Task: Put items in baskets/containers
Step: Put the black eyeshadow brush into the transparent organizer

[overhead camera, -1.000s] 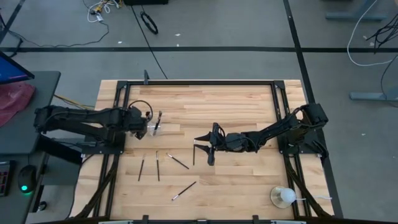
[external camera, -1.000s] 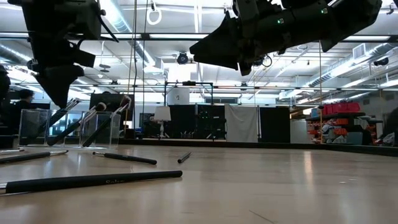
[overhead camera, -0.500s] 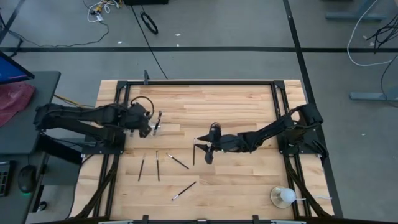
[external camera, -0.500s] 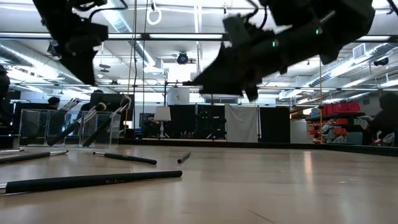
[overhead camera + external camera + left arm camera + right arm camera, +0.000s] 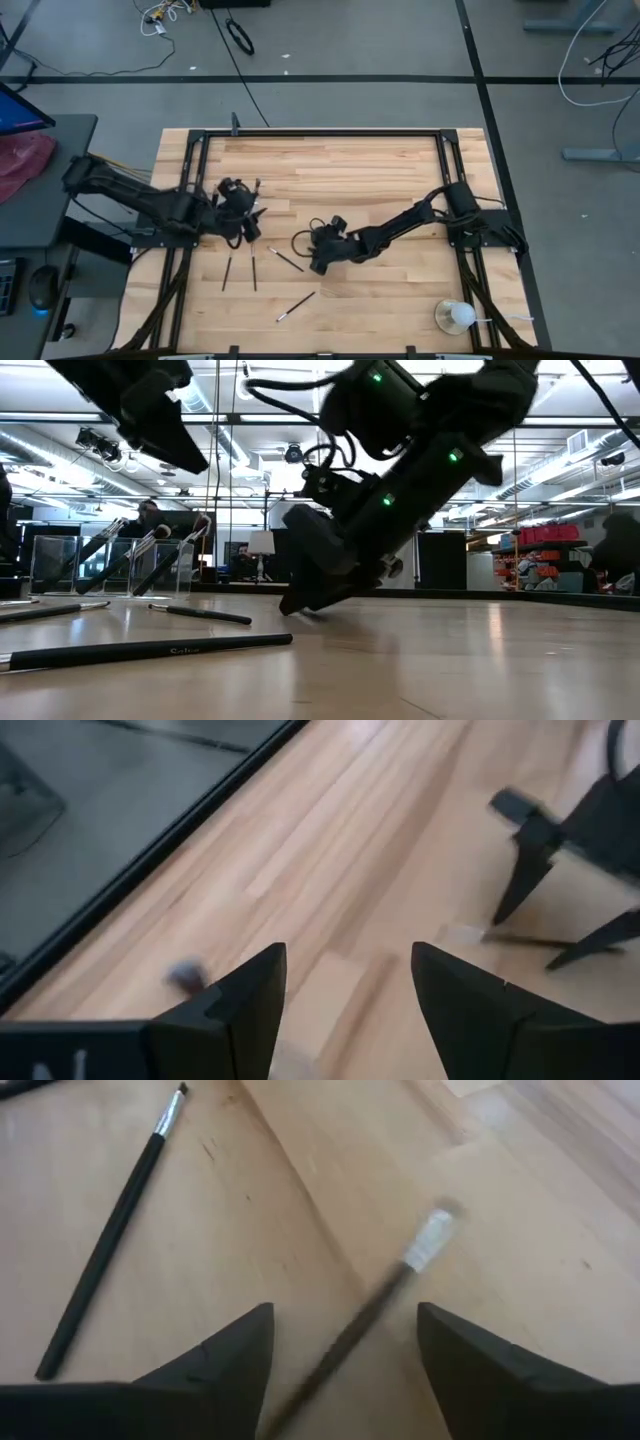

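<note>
The right gripper (image 5: pixel 314 258) is down at the bench (image 5: pixel 380 170), well to the right of the holder (image 5: pixel 110 565), with its jaws spread wide. Between its two fingers (image 5: pixel 225 1355) a brush (image 5: pixel 390 1295) with a silver ferrule lies flat on the wood; the fingers stand either side of it and I cannot tell whether they touch it. A second brush (image 5: pixel 110 1230) lies just beside that one, clear of the jaws.

The left gripper (image 5: pixel 243 225) hangs just in front of the holder, jaws wide and holding nothing; between its fingers (image 5: pixel 250 995) there is only bare wood.

The clear holder stands near the bench's left side, seen best from the low view. Several brushes (image 5: pixel 150 555) lean in it, bristles up, their handles tilted across the inside.

On the bench in front of the holder, two more brushes (image 5: pixel 240 270) lie side by side, close together and nearly parallel. Another (image 5: pixel 295 305) lies farther forward, between them and the right gripper, at a slant. From the low view a long dark brush (image 5: pixel 150 652) lies nearest the camera, with a shorter one (image 5: pixel 200 614) behind it.

A white ball on a stick (image 5: pixel 455 316) sits well apart from the holder, at the bench's near right corner.
</note>
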